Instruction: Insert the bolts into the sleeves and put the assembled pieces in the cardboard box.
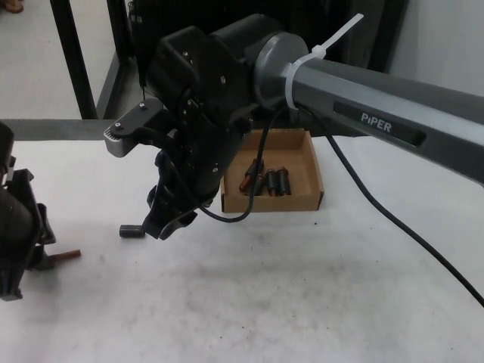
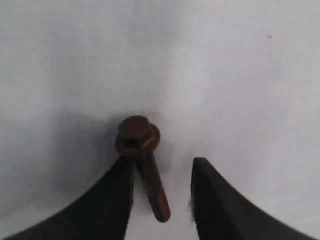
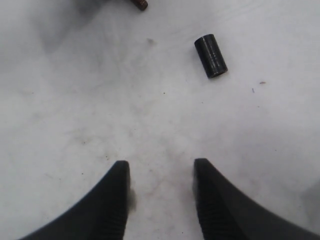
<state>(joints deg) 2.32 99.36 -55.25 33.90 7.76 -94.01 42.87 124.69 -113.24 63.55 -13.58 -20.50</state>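
The left gripper point(image 2: 162, 167) and right gripper point(image 3: 161, 167) both point downward, each with its fingers spread apart.

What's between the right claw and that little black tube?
Just bare white bench, as the right wrist view shows; the tube lies apart from the right claw.

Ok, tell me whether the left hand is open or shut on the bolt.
Open. The left hand straddles the bolt, which lies on the bench, and a clear gap shows on one side of the shank.

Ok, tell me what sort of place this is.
Probably a robotics lab workbench: a robot arm over a white bench, a loose bolt and sleeve, and a cardboard box.
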